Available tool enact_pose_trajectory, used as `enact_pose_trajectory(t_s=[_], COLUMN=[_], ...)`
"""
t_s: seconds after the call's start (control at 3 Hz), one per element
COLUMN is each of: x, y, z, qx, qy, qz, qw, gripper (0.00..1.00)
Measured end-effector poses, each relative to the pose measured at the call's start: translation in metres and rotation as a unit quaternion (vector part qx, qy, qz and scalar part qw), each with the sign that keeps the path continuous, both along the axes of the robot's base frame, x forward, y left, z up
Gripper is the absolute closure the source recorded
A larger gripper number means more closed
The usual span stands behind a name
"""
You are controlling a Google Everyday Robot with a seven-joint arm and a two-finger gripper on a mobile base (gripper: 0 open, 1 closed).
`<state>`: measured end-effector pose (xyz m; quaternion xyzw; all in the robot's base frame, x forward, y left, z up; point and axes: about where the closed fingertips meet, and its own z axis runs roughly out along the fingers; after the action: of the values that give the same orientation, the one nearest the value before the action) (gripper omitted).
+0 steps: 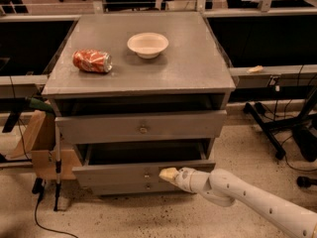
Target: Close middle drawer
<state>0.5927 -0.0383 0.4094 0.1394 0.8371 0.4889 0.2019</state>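
Dim warm light; gripper (166,173) at drawer (111,174)

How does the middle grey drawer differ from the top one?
The top grey wooden drawer has a taller front than the middle grey wooden drawer. The top drawer's knob is larger and shinier than the middle drawer's knob. The gripper is at the middle drawer's front, right of that knob; the top drawer is untouched. Both stand open.

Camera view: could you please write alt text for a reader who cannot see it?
The gripper is at the front of the open middle drawer of a grey cabinet. A red can and a white bowl sit on top.
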Motion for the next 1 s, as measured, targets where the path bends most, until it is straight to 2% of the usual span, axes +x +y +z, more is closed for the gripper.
enact_pose_trajectory(t_s=[0.33, 0.67, 1.0], x=[0.0003, 0.0008, -0.0022], y=[-0.0108, -0.0142, -0.0198], z=[-0.0063, -0.007, 0.0003], qx=[0.004, 0.0, -0.026], qy=[0.01, 0.004, -0.023], qz=[-0.021, -0.031, -0.052], qw=[0.9997, 0.9995, 0.998], gripper=[1.0, 1.0, 1.0])
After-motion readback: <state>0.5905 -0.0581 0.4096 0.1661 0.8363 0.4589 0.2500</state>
